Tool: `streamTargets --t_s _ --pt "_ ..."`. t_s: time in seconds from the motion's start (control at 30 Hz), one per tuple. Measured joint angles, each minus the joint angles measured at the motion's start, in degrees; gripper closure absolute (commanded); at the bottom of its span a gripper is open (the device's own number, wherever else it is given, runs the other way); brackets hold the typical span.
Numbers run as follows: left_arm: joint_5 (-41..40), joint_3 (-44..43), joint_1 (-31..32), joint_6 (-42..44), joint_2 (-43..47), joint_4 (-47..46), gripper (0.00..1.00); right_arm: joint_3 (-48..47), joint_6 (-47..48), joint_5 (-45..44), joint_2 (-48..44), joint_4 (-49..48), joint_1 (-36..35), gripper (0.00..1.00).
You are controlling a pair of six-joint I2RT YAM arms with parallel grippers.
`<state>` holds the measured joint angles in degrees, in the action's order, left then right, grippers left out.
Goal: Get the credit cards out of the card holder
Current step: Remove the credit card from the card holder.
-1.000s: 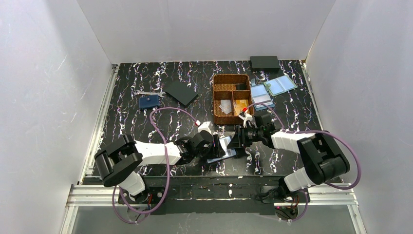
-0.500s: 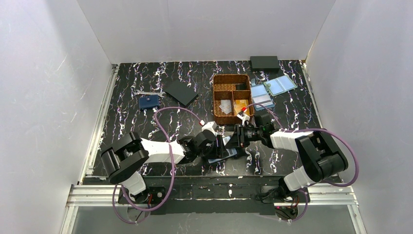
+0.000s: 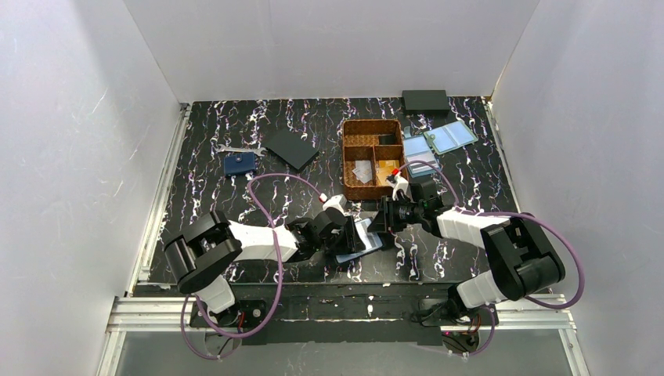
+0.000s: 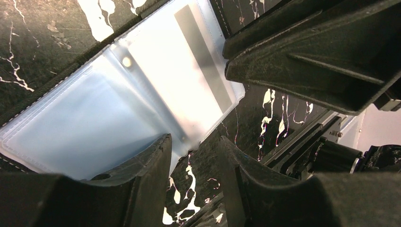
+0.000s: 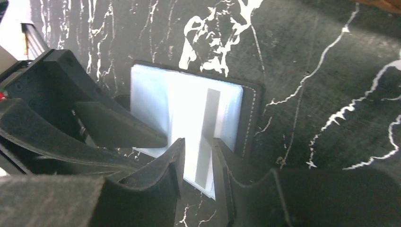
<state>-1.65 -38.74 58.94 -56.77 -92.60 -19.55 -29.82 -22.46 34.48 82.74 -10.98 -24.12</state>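
The card holder point(image 3: 363, 240) lies open on the table between both grippers, with pale blue sleeves point(image 4: 94, 109) and a black rim point(image 5: 250, 118). A white credit card point(image 4: 189, 66) with a grey stripe lies inside one sleeve point(image 5: 189, 118). My right gripper point(image 5: 197, 142) is open, its fingertips straddling the card's end from above. My left gripper point(image 4: 194, 138) is open at the holder's near edge, with one finger point(image 4: 142, 175) over the blue sleeve. An orange-gold credit card point(image 3: 387, 168) lies in the basket.
A brown divided basket point(image 3: 345, 157) stands just behind the grippers. Pale blue holders point(image 3: 450, 137) and a black box point(image 3: 425, 99) sit at the back right. A black flat square point(image 3: 290, 149) and a navy wallet point(image 3: 239, 164) lie at the back left.
The left gripper has barely moved. Both pairs of jaws have narrowed a little. The right gripper has shifted slightly toward the basket.
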Motion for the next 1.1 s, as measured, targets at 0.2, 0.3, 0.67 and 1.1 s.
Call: streamTargets --t_s 0.2,0.3,0.67,1.1 --pt "0.6 0.0 -0.3 -0.5 -0.5 -0.6 0.58 -0.4 1.6 -2.2 1.0 1.6 0.0 0.62" --pt "1.3 0.0 -0.4 -0.4 -0.7 -1.1 0.56 -1.6 1.9 -1.9 2.2 1.9 0.0 0.62" --pt "5.3 -0.8 -1.5 0.2 -1.6 -2.1 0.46 -2.3 -1.6 8.3 4.7 0.1 -0.4 0.67" --pt "8.8 -1.0 -2.1 0.5 -1.9 -4.0 0.31 -1.4 -8.9 16.8 4.7 -7.2 -1.1 0.62"
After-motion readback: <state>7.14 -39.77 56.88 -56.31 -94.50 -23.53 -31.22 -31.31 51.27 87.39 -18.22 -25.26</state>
